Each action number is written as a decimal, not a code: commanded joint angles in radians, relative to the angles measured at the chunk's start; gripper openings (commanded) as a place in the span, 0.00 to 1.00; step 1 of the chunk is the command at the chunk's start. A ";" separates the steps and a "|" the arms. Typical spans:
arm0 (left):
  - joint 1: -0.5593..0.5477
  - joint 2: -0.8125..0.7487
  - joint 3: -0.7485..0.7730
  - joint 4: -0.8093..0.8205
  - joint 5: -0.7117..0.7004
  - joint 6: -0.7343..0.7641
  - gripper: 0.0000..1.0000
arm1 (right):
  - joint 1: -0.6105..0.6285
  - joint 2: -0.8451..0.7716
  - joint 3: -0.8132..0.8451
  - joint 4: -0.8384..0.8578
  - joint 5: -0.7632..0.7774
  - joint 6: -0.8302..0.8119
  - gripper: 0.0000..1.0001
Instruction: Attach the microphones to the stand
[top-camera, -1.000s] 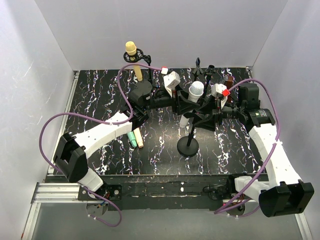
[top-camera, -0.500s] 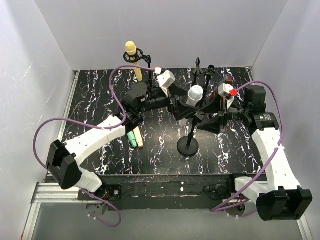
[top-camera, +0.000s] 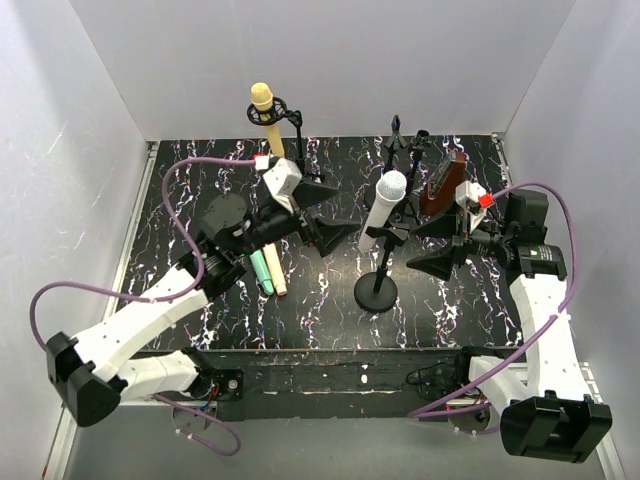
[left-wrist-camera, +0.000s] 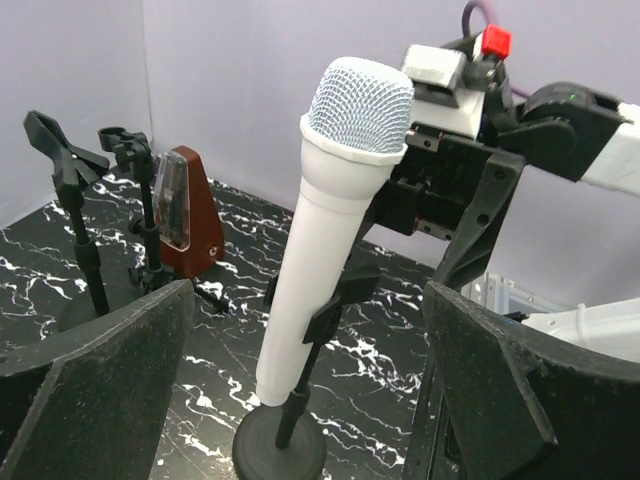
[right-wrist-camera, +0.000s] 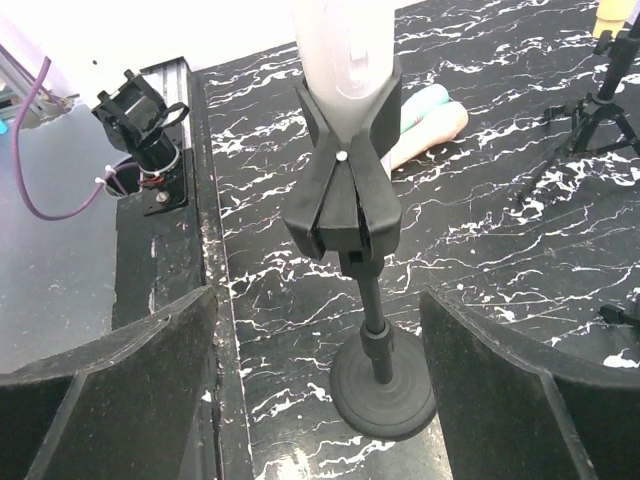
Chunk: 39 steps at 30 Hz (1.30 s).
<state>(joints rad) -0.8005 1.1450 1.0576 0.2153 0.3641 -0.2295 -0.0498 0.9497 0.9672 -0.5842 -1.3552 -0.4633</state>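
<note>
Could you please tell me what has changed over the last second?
The left gripper opened and drew back leftward from the white microphone; the right gripper likewise, rightward. It stayed clipped in the stand; the yellow microphone, green microphone and peach microphone stayed put.

White microphone with silver mesh head, on a black stand; yellow microphone; mint-green microphone; peach microphone; brown metronome; black tabletop veined with white marbling; purple cable
</note>
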 joint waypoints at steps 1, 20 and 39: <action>0.001 -0.120 -0.068 -0.007 -0.088 -0.042 0.98 | -0.036 -0.035 -0.031 -0.023 -0.035 -0.031 0.88; -0.031 -0.255 -0.617 0.235 -0.200 -0.108 0.98 | -0.137 -0.106 -0.355 0.178 0.174 0.066 0.92; -0.249 0.479 -0.570 1.076 -0.419 0.148 0.98 | -0.200 -0.081 -0.351 0.198 0.219 0.060 0.93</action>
<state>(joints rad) -1.0195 1.5517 0.4164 1.0904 0.0448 -0.1513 -0.2398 0.8703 0.6064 -0.4149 -1.1275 -0.4026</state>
